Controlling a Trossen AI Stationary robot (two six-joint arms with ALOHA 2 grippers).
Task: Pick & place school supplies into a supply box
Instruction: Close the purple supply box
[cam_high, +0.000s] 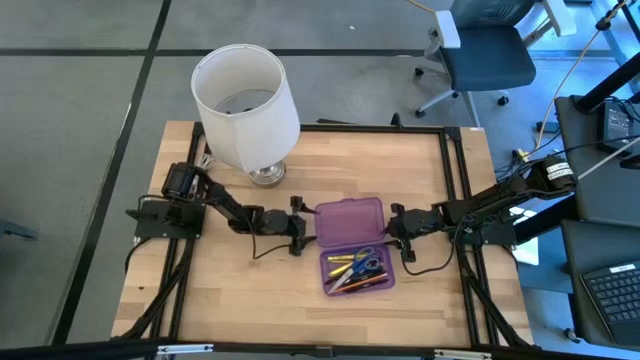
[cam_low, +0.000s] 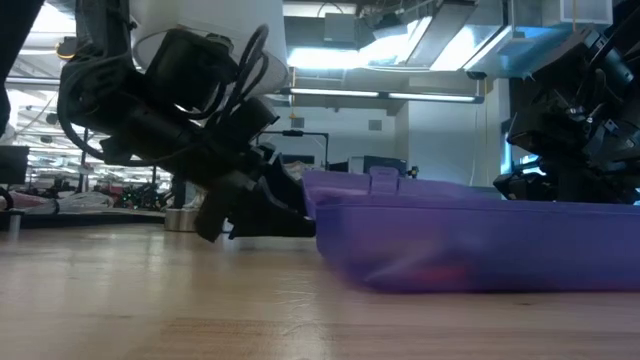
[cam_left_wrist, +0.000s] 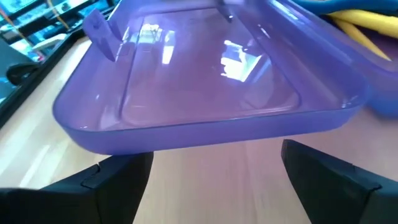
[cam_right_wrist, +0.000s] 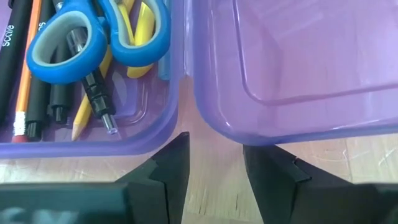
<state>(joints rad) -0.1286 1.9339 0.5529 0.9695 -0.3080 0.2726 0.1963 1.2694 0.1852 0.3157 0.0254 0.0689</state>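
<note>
At the near half of the case (cam_high: 356, 247), pens (cam_right_wrist: 37, 81) and scissors (cam_right_wrist: 99, 34) lay packed; I judged closing came next. Beyond, my open left pincer (cam_left_wrist: 214, 171) faced the empty lid; my right pincer (cam_right_wrist: 214, 165) stood narrowly parted.

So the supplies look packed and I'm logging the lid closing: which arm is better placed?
Probably left: its open pincer faces the empty lid half; the right pincer sits at the hinge.

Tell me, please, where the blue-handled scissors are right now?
In the high view, the blue-handled scissors lie in the near half of the open purple pencil case, on top of the pens and pencils, right of the table's centre.
</note>
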